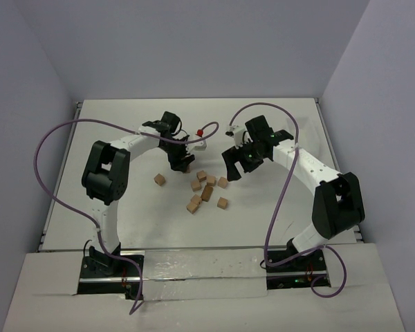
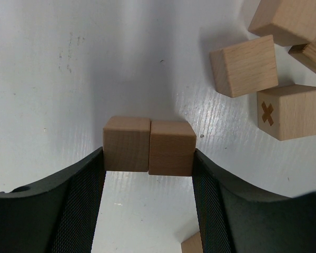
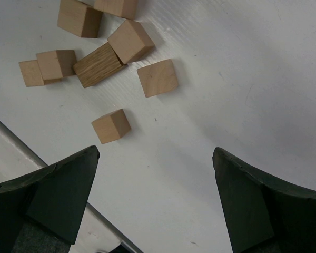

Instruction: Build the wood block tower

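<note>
Lone wooden cube furthest left on white surface. Left claw: clamped on two small light-brown wooden cubes, side by side, faces touching, down at surface. Centre: loose wooden cubes scattered, unstacked. Right claw: fingers wide apart, hovering above surface.

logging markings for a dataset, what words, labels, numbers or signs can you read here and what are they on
"X": a brown cross on one face of a wood block, at the right edge of the left wrist view.
No other words, brands, labels or numbers can be read in any view.
</note>
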